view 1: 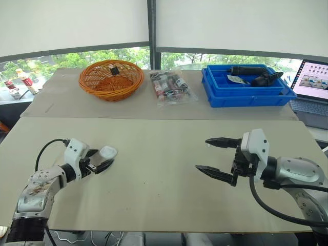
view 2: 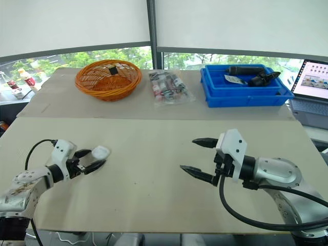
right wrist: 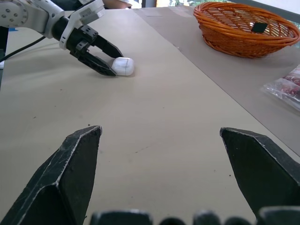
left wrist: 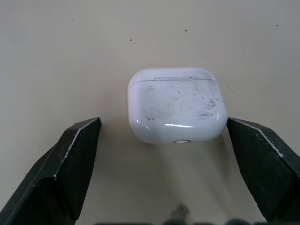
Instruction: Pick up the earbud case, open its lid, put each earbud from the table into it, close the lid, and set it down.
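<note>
The white earbud case lies on the table with its lid shut, at the front left. My left gripper is open and low over the table, one black finger on each side of the case's near end. In the left wrist view the fingertips flank the case, and the other one almost touches its corner. My right gripper hovers open and empty over the table's front right, well away from the case, pointing toward the left. In the right wrist view the case sits far ahead with the left gripper on it.
At the back stand an orange wicker basket, a clear bag of packets and a blue bin holding black tools. An open laptop sits at the right edge. The tan table lies bare between my grippers.
</note>
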{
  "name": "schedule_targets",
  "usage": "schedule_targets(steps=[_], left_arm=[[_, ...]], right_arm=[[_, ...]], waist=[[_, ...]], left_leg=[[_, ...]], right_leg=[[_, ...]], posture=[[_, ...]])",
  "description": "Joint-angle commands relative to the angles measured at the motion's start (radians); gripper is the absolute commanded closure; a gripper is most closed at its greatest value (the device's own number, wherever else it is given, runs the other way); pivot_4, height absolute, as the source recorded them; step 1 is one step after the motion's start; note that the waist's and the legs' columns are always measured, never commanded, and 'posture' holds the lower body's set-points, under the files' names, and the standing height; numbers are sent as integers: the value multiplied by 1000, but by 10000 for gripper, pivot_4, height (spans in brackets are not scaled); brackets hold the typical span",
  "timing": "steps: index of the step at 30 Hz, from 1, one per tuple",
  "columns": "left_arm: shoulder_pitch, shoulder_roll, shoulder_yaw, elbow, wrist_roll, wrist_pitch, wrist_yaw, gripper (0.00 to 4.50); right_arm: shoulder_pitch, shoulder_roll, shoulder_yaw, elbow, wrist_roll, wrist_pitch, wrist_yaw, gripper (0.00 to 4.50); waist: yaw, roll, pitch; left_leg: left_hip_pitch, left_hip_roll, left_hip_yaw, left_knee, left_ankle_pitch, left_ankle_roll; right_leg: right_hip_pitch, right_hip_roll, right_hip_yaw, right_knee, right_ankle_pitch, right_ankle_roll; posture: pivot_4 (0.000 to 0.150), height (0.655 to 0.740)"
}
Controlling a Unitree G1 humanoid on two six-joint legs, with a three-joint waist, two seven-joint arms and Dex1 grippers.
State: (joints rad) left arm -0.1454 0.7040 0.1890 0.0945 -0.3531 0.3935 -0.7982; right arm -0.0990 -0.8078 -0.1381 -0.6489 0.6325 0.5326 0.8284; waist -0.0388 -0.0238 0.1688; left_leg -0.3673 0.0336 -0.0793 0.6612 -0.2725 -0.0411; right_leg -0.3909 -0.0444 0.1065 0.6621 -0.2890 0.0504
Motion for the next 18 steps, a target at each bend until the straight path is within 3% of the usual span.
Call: schedule_targets(steps=[1,15,18], left_arm=[[-24,0,-26,31,20,-8,-19,0],[-78,-23,-96,103,64,-11,-56,0],[-84,-26,-99,120,71,-25,-62,12343]], right_arm=[[-6,-1,-7,-31,10,-4,-2,380],[19,12,-2,-57,10,-2,-23,380],[28,9,-4,-63,13,-1,-27,0]], waist=[[1,0,0],[25,1,-1],[24,1,-1]], left_leg=[[0,0,0,0,0,0],[0,0,0,1,0,0],[0,0,0,1,0,0]], right_leg=[[0,0,0,0,0,0],[1,0,0,0,0,0],[1,0,-1,0,0,0]], posture=[[1500,7282],[1500,7282],[1500,7282]])
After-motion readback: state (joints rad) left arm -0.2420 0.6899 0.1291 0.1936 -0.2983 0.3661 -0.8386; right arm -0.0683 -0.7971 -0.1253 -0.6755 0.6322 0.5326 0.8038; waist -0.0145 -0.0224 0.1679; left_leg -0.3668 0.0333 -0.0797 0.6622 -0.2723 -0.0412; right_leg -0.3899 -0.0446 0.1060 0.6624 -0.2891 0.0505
